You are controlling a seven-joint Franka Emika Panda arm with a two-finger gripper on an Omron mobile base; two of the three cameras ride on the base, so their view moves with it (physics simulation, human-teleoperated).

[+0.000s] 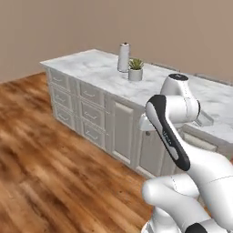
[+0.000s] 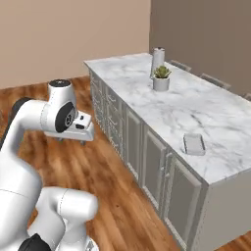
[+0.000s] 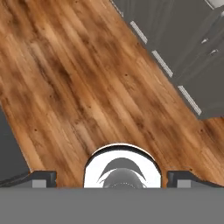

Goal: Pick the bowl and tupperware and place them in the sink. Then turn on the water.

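**Hovering over the floor, jaws wide, nothing held**

Looking down through the hand view, I see the gripper pointed at the wood floor, its 2 dark fingertips far apart at the bottom corners, so the jaws stand open and empty. Grey cabinet fronts run along the upper right of that view.

From the right base view, the tupperware lies flat on the white marble counter, close to the counter's front edge and toward its near end. A small grey pot with a succulent stands near the far end, and just behind it a tall white cylinder stands upright; the 2 are close together, well apart from the tupperware.

From the left base view, my arm covers much of the counter's near end.

I can read no brand, label or writing on anything.
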